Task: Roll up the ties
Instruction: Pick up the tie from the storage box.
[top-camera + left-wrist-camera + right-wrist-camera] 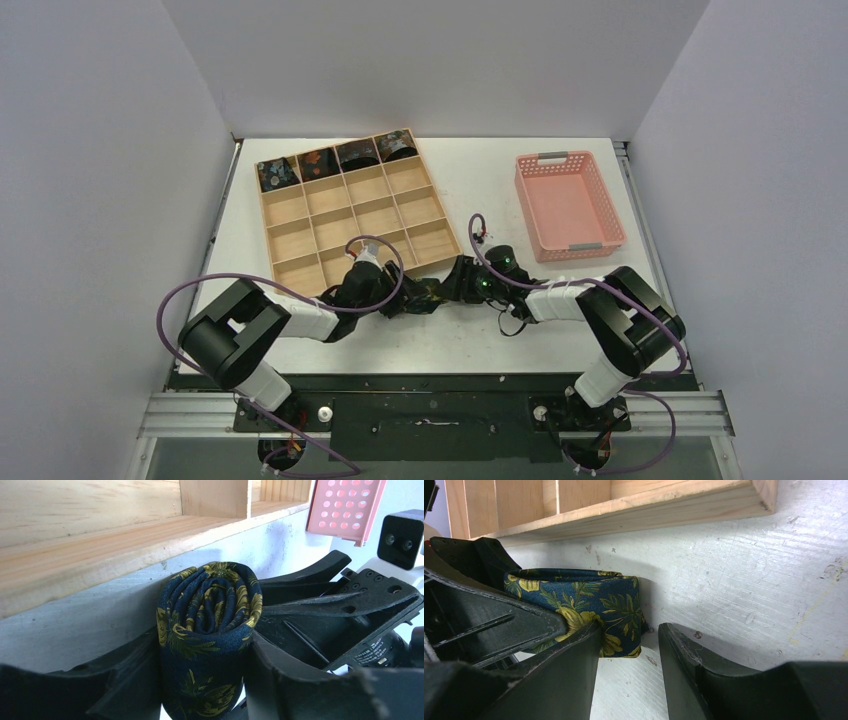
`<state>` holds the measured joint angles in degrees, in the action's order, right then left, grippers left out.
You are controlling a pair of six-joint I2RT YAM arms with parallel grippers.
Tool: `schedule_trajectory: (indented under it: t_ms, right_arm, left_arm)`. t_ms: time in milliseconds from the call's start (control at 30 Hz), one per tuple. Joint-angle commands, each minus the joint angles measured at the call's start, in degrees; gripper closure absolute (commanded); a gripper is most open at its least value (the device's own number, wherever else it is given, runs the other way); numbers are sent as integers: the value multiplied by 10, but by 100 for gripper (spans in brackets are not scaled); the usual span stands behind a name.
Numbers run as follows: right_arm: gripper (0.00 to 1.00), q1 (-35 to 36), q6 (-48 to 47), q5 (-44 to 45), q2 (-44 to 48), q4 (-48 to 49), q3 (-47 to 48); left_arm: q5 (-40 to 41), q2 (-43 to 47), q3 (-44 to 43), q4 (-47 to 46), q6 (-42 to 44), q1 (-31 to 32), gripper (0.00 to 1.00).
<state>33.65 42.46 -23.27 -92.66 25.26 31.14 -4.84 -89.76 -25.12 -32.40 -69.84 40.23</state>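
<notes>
One coiled tie [207, 610] stood clenched in our left hand [202, 655] near the bench's [480, 180] near edge, just before the tray [100, 555]. Our right hand [630, 645] sat released just beside it. Four rolled ties [336, 158] filled the tray's far row.

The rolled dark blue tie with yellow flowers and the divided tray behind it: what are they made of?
The rolled navy floral tie looks like soft, matte woven fabric: its layers fold in a spiral. The divided tray looks like pale bare wood: grain lines show.
</notes>
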Motion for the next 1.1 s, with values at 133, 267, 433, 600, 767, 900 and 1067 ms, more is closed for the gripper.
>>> schedule_trajectory:
  t_ms: [133, 267, 433, 600, 767, 900, 1067]
  right_arm:
    - [54, -4, -25, 30, 15, -41, -19]
    - [54, -3, -21, 30, 51, -63, -16]
    - [48, -3, -28, 49, 125, -129, 3]
    - [33, -5, -47, 112, 210, -221, 40]
    - [25, -13, -58, 172, 236, -266, 90]
    - [25, -23, -47, 212, 207, -234, 119]
    - [25, -36, -43, 231, 102, -193, 183]
  left_arm:
    - [-6, -5, -13, -18, 12, 9, 68]
    - [-5, 2, -8, -23, 16, 9, 79]
    - [-9, 25, 4, -33, 18, 13, 99]
    - [-5, 106, 20, -2, 26, 37, 100]
    - [50, 296, 27, 155, 70, 61, 100]
    - [135, 473, -15, 338, 115, 59, 100]
    - [205, 566, -135, 489, 203, 34, 100]
